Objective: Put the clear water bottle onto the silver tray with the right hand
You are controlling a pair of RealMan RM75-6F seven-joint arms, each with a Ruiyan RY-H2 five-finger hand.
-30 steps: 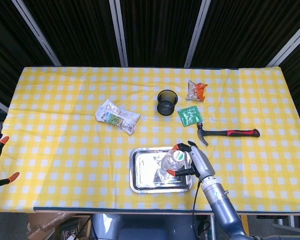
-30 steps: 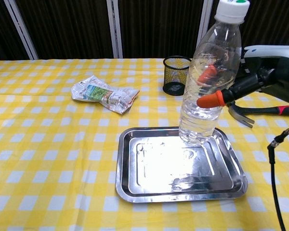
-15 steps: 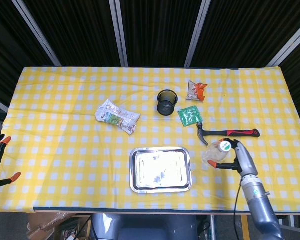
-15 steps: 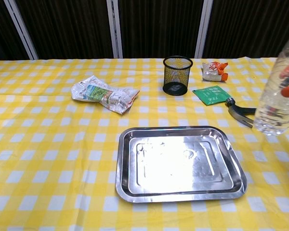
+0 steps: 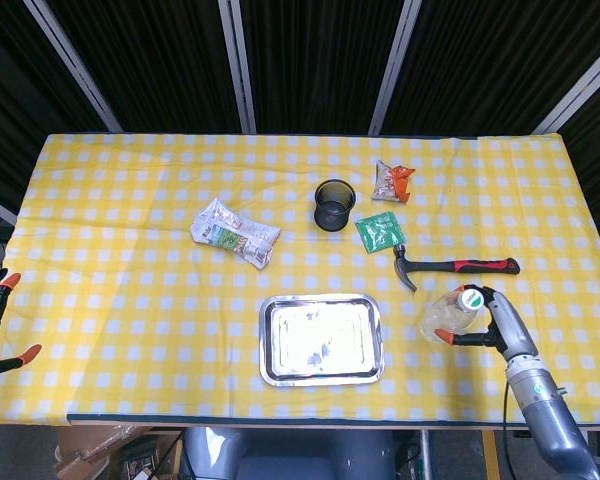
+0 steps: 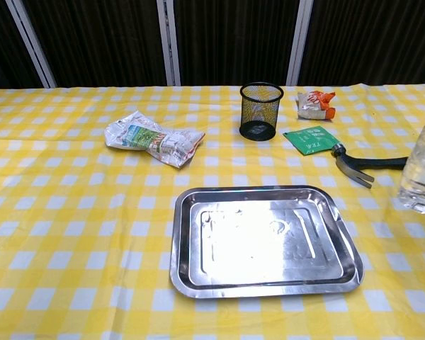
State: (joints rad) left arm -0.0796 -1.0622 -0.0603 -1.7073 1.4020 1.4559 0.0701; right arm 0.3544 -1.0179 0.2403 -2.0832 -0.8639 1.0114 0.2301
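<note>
While beside tray: bottle, table-edge-near.

My table wears a yellow-and-white checked cloth. On it lies my shiny silver metal tray, mirror-bright at its middle. Beyond the tray stands a black wire-mesh cup. Right of that cup lies a flat green packet and an orange-and-white snack bag. Left of the cup is a crumpled white wrapper with green and red print. The hammer has a red-and-black handle. My clear plastic water bottle carries a white-and-green cap. My right hand is black with orange fingertips.
</note>
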